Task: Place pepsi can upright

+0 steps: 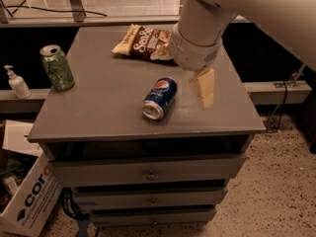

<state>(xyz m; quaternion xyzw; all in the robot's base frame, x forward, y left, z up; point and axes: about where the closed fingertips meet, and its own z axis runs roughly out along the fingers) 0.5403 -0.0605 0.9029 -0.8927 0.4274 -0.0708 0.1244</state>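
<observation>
The pepsi can (160,98), dark blue with the round logo, lies on its side near the front middle of the grey cabinet top (103,107), its silver end toward the front. My gripper (205,90) hangs from the white arm (197,33) just to the right of the can, a short gap away, its cream-coloured fingers pointing down over the top. Nothing is in it.
A green can (57,67) stands upright at the left edge of the top. A chip bag (143,42) lies at the back, partly behind my arm. A pump bottle (16,82) stands on a ledge to the left. A cardboard box (27,196) sits on the floor at the left.
</observation>
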